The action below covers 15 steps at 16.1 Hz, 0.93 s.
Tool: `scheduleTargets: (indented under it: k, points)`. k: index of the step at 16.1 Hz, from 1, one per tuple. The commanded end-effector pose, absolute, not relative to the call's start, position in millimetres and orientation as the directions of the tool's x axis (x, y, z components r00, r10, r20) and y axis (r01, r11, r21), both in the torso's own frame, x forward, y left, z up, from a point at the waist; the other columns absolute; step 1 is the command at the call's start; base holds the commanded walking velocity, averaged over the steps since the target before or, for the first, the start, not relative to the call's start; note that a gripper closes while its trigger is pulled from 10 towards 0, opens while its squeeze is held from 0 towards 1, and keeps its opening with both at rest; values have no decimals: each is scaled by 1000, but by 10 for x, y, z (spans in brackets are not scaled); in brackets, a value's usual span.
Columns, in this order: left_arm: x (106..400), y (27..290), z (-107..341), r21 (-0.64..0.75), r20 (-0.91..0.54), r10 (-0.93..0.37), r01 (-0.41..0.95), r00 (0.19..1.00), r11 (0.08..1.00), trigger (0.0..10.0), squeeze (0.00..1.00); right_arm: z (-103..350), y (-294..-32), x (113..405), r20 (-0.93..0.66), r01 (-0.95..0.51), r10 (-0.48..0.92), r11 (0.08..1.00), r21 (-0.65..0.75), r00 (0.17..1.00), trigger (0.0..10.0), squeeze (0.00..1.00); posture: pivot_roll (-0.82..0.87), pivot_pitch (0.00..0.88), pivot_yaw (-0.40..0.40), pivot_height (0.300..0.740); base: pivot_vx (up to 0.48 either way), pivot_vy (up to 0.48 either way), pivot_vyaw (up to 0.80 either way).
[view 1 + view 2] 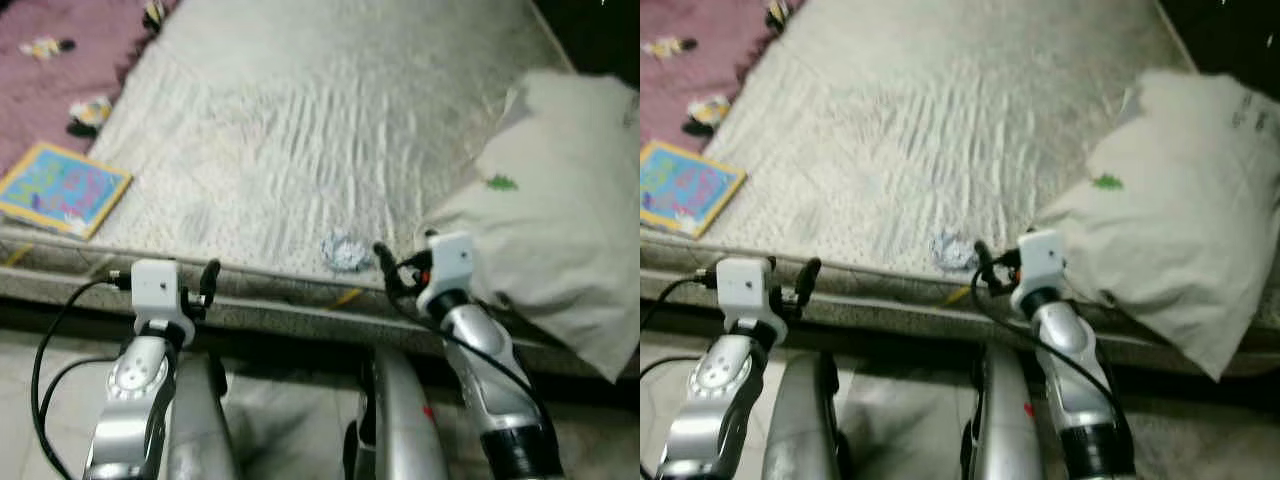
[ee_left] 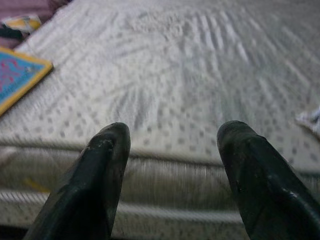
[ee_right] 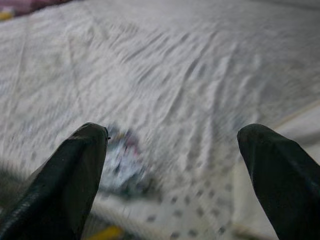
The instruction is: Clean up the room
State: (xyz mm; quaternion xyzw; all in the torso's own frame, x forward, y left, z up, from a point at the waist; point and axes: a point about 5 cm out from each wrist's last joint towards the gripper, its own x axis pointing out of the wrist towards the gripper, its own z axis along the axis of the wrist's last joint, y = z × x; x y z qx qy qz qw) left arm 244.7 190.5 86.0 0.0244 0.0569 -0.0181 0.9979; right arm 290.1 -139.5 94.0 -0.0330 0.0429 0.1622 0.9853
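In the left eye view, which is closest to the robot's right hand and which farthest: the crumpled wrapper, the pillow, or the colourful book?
From the right hand:
1. Crumpled wrapper, just to its left on the bed's edge.
2. Pillow, to its right, nearly as close.
3. Colourful book, far over at the bed's left corner.

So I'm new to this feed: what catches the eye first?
The wide white quilted mattress, with a big white pillow hanging over its right near corner. A bright blue-and-yellow picture book lies at its left edge, and a small crumpled wrapper sits near the front edge, just ahead of the open right end effector.
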Motion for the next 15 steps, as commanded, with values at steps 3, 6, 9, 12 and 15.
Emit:
scheduleTargets:
  k: [3, 6, 9, 12, 15]
  points:
    - [2319, 2102, 852, 98, -136, 49, -35, 989, 995, 10000, 0, 758, -1189, 2970, -199, -501, 474, 858, -113, 858, 10000, 0, 117, 174, -46, 501, 0, 0, 0]
    - [2257, 2164, 873, 102, -147, 45, -30, 988, 994, 10000, 0, 862, -1070, 3214, -129, -503, 490, 859, -94, 862, 10000, 0, 170, 207, -45, 501, 0, 0, 0]
    - [2216, 2209, 894, 89, -135, 65, -54, 989, 995, 10000, 0, 1026, -908, 3394, -42, -498, 496, 862, -97, 867, 10000, 0, 181, 225, -49, 501, 0, 0, 0]
    - [2215, 2208, 909, 97, -128, 79, -67, 989, 993, 10000, 0, 1179, -716, 3535, 17, -478, 481, 874, -85, 877, 10000, 0, 205, 228, -60, 501, 0, 0, 0]
    - [2248, 2189, 921, 102, -119, 71, -59, 990, 993, 10000, 0, 1156, -591, 3609, -42, -425, 423, 901, -91, 905, 10000, 0, 211, 226, -70, 501, 0, 0, 0]
